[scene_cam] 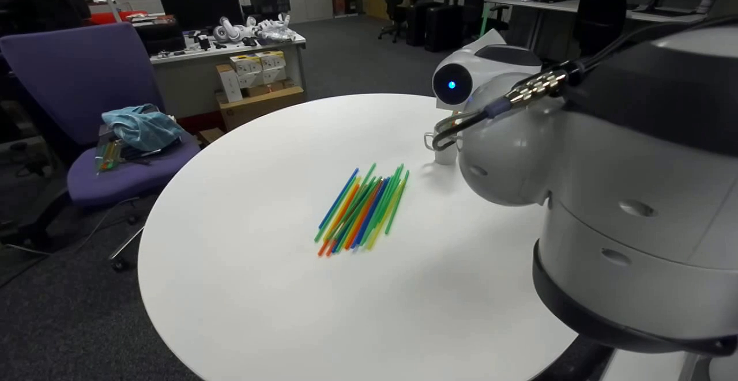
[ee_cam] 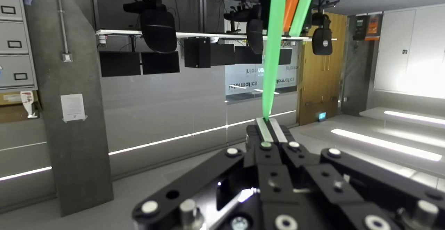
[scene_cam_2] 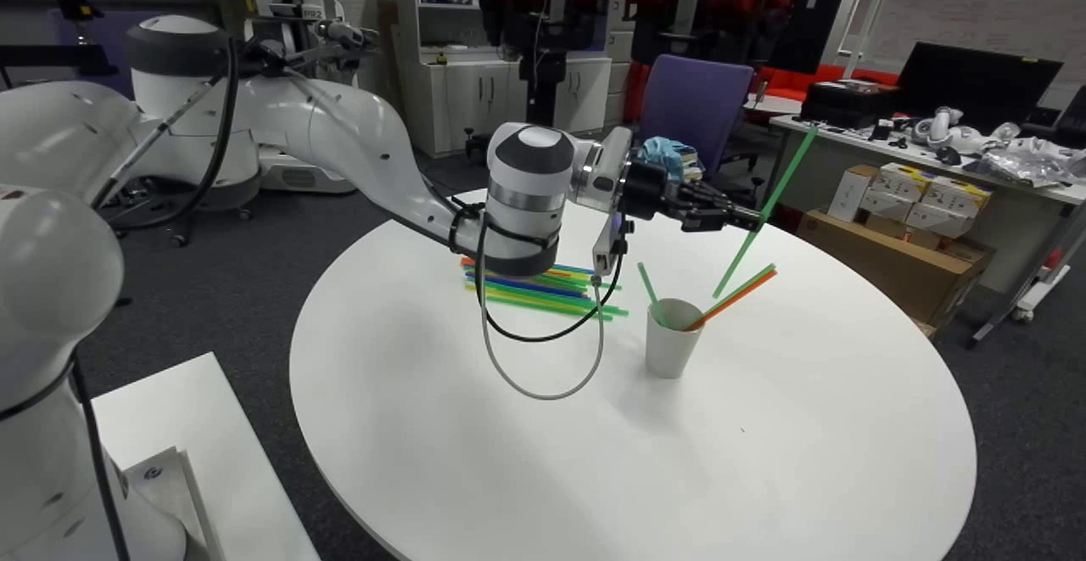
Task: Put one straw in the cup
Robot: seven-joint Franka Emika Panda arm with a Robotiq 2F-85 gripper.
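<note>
Okay, looks like alignment step: my tool point(scene_cam_2: 758, 219) pinches a tilted green straw point(scene_cam_2: 778, 190); white mug point(scene_cam_2: 668, 353) sits below the tool. Next: straw's lower end over mug's mouth, descend, release.

- White jointed arm with dark grey bands point(scene_cam_2: 335, 124): bent, stretched out, sloping down toward its far end.
- Stubby white cylindrical wrist with dark grey ends point(scene_cam_2: 524, 213): near upright, slight tilt.
- Black metal two-finger hand point(scene_cam_2: 758, 221): pointing out roughly level, tips dipping a little.
- Pale fingertip pads point(ee_cam: 264, 131): close side by side, narrow dark gap.
- Round black joint cap point(scene_cam: 447, 95): blue light point(scene_cam: 452, 85) at centre.
</note>
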